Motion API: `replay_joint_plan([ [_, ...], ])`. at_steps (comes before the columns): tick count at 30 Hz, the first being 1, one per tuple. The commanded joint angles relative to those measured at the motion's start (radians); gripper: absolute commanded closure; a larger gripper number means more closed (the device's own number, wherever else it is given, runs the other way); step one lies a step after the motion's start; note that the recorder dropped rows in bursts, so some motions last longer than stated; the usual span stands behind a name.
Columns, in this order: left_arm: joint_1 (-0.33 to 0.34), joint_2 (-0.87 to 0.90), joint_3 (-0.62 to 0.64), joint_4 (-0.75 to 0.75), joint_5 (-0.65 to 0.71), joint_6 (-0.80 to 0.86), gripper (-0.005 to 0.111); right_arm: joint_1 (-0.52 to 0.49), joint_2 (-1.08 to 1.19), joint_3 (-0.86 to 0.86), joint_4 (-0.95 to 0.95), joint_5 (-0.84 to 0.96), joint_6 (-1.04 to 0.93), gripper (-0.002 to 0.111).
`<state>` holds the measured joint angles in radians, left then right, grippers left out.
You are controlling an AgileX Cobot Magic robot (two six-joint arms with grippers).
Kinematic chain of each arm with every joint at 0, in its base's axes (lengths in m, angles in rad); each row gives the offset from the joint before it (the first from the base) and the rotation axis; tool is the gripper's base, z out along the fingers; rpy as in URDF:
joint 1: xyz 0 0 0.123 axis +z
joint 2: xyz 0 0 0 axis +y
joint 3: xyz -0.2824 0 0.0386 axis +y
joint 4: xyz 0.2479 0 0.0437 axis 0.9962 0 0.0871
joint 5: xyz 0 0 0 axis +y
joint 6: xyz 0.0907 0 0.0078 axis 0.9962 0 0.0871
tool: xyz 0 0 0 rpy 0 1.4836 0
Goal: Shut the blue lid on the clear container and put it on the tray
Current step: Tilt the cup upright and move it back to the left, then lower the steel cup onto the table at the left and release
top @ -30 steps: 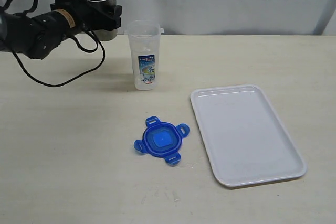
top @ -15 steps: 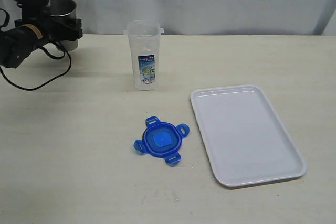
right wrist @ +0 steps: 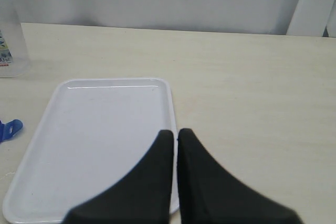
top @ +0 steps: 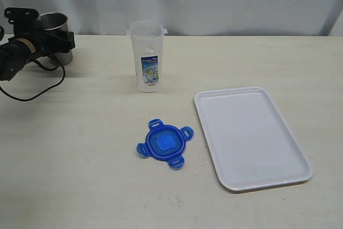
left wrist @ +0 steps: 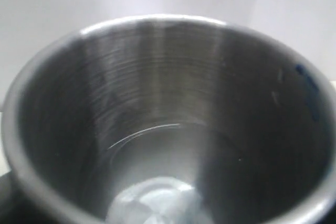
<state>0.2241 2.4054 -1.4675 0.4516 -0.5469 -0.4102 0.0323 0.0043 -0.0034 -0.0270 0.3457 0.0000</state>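
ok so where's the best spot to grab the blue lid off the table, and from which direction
Probably from straight above: the blue lid lies flat on the table, so it offers little height for a pinch from the side. Close the jaws across its body in the gaps between the flaps, or pinch one protruding flap, which sticks out past the edge.

Lid [top: 164, 143] front-ctr on table [top: 80, 159], container [top: 147, 57] behind it, tray [top: 252, 138] to R, cup [top: 56, 22] far L rear.
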Motion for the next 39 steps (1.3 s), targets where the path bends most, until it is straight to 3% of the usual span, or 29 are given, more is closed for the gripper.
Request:
replay_joint_plan([
  [1,0.002,-0.010,-0.013,0.033,-0.031,-0.009,0.107,-0.007,-0.004,0.003,0.005,-0.002,-0.008,0.104],
  [8,0.002,-0.010,-0.013,0.038,-0.027,-0.014,0.102,-0.007,-0.004,0.003,0.005,-0.002,-0.008,0.104],
  [11,0.002,-0.010,-0.013,0.036,-0.035,-0.014,0.085,-0.007,-0.004,0.003,0.005,-0.002,-0.008,0.104],
  [16,0.002,-0.010,-0.013,0.034,-0.030,-0.014,0.041,-0.007,-0.004,0.003,0.005,-0.002,-0.008,0.104],
  [19,0.002,-0.010,-0.013,0.034,-0.030,-0.010,0.025,-0.007,-0.004,0.003,0.005,-0.002,-0.008,0.104],
  [39,0.000,-0.018,-0.013,0.059,0.029,-0.018,0.021,-0.007,-0.004,0.003,0.005,-0.002,-0.008,0.104],
])
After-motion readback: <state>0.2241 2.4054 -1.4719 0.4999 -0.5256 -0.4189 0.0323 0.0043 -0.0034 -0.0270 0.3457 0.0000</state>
